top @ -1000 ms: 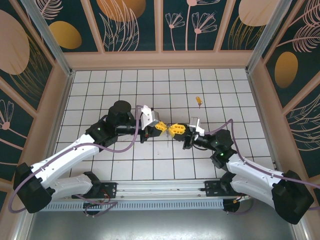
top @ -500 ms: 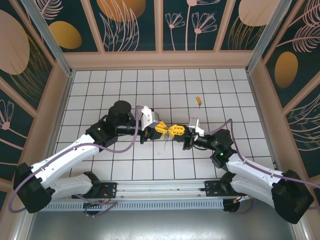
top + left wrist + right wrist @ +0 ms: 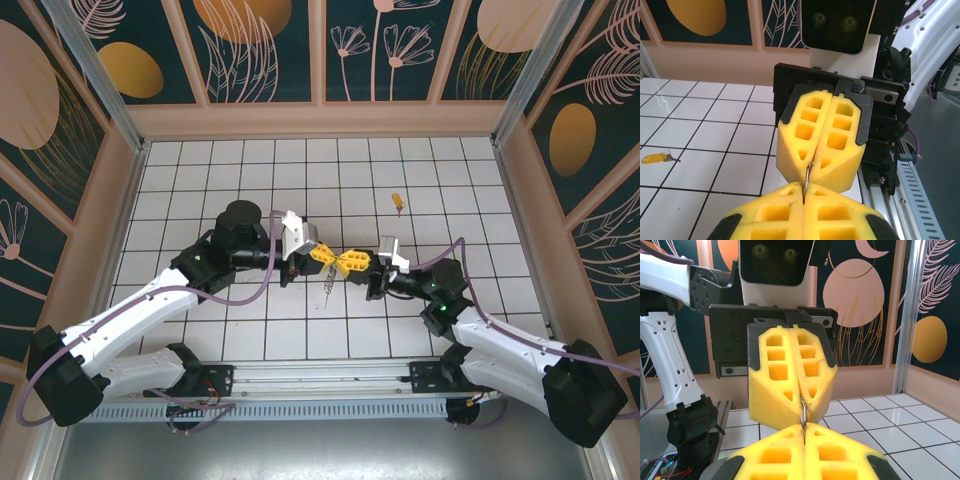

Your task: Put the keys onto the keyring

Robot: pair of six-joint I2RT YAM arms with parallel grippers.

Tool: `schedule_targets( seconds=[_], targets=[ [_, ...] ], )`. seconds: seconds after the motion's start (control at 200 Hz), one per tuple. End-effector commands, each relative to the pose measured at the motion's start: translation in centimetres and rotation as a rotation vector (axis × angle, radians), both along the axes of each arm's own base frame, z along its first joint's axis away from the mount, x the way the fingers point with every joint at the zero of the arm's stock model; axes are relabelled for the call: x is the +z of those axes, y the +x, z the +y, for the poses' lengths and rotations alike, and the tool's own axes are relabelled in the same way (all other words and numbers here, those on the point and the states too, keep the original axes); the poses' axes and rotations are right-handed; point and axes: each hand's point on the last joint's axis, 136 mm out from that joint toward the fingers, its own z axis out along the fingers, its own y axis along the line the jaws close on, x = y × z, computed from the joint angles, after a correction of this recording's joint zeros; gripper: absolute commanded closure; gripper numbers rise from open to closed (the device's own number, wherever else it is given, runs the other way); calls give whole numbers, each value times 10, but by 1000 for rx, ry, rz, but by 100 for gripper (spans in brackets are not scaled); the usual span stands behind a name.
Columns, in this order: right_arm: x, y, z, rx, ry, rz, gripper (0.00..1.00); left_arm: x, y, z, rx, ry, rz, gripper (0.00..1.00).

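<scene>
From my station this looks like an early stage, with nothing threaded yet. The left gripper (image 3: 322, 256) and the right gripper (image 3: 354, 262) meet tip to tip above the middle of the tiled floor (image 3: 250, 170). Both have their yellow pads pressed together with no gap that I can see. In the wrist views a thin metal wire of the keyring (image 3: 807, 175) runs from the seam of one pair of pads into the seam of the other, so I take it each gripper is clamped on the keyring, one on either side. From above, a thin grey sliver hangs just below the meeting point. I believe that is the rest of the loop seen edge-on, though it is too fine for me to be sure. The key (image 3: 398, 202), with its orange-yellow head, lies flat on the tiles beyond the grippers and a little to the right, well apart from them and touched by nothing.

What is done: the ring is off the floor and held by both arms. What is left is most of the job, in my judgement. The ring has to be parted or offered with an open end, one gripper has to let go and fetch the key, and the key's hole has to be worked onto the wire. I see one key; whether there are others I cannot tell
</scene>
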Motion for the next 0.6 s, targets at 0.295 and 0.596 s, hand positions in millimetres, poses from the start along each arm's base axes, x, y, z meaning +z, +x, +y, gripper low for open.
schedule_targets(
  seconds=[0.295, 0.596],
  targets=[
    [14, 30, -8, -174, -13, 54, 48, -2, 17, 3, 120, -5, -32, 100],
    [18, 82, -54, -376, -39, 225, 24, -31, 20, 18, 221, 6, 55, 100]
  ],
)
